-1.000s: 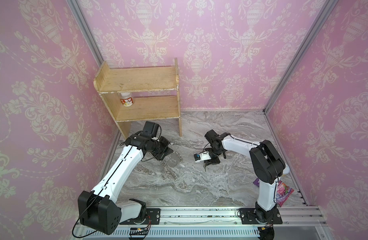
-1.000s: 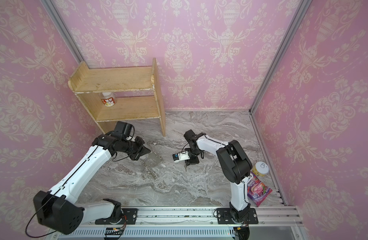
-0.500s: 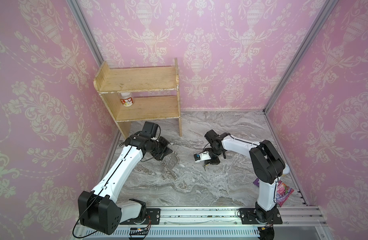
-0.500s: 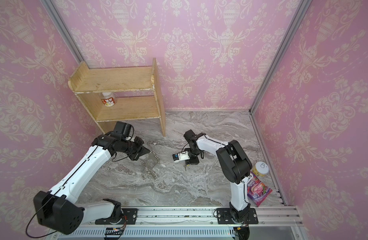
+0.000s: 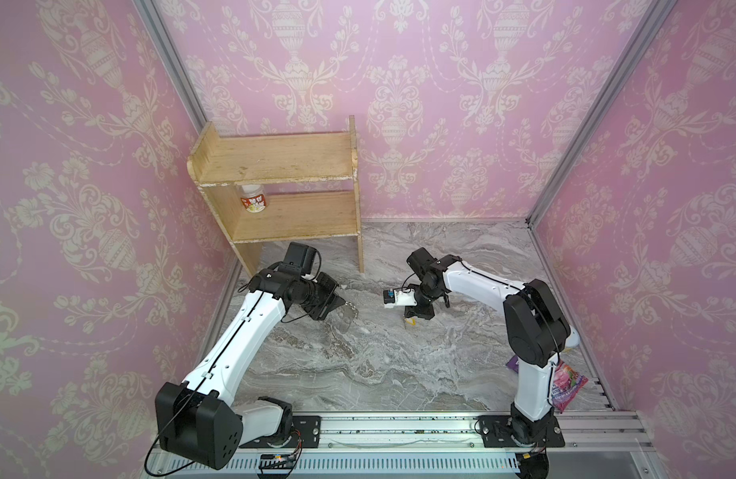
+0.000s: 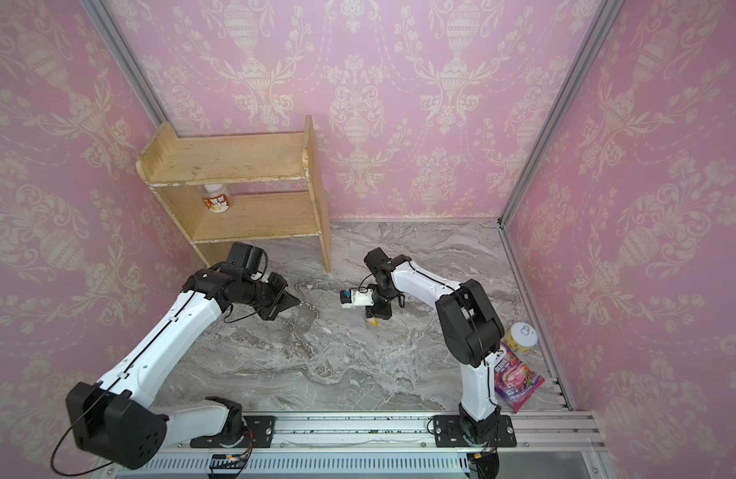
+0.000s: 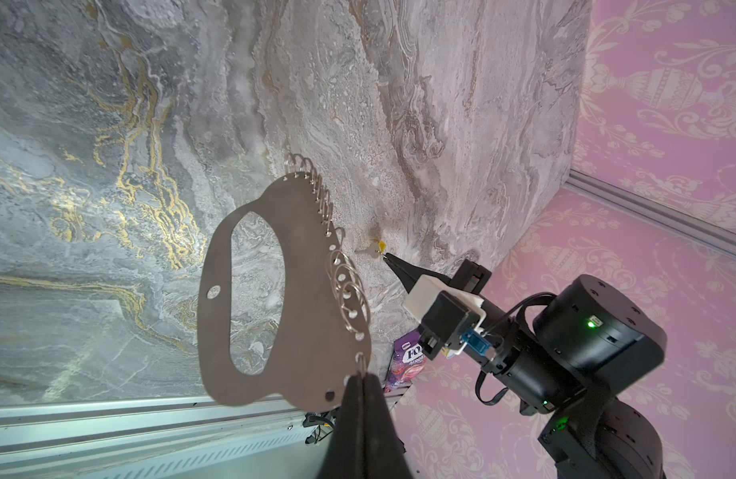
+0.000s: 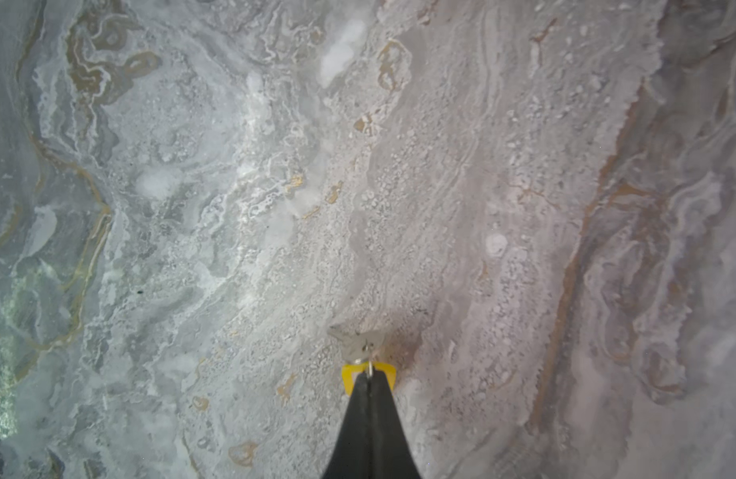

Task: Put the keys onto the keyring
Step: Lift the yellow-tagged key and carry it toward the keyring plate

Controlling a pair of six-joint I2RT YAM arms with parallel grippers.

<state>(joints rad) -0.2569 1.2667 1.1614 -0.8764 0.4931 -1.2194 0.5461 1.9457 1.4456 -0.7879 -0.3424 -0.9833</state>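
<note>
The keyring (image 7: 299, 298), a flat grey plate with an oval cut-out and a row of silver rings along one edge, hangs above the marble table. My left gripper (image 7: 361, 376) is shut on one ring at the plate's edge. Both top views show the keyring (image 5: 344, 318) (image 6: 306, 318) at the tip of the left gripper (image 5: 339, 303). The keys (image 8: 355, 344), a small silver key on a yellow tag (image 8: 347, 376), hang just above the table surface. My right gripper (image 8: 370, 374) is shut on their small ring, pointing down at the table (image 5: 410, 320). The keys (image 7: 372, 249) hang just beyond the plate's ring edge.
A wooden shelf (image 5: 283, 186) holding a small jar (image 5: 254, 202) stands at the back left. By the right wall sit a yellow can (image 6: 524, 336) and a purple snack pouch (image 6: 517, 378). The arms' base rail (image 5: 399, 431) runs along the front.
My right gripper's jaws have closed on the keys. The right arm has lifted a little, and the left still holds the keyring.
</note>
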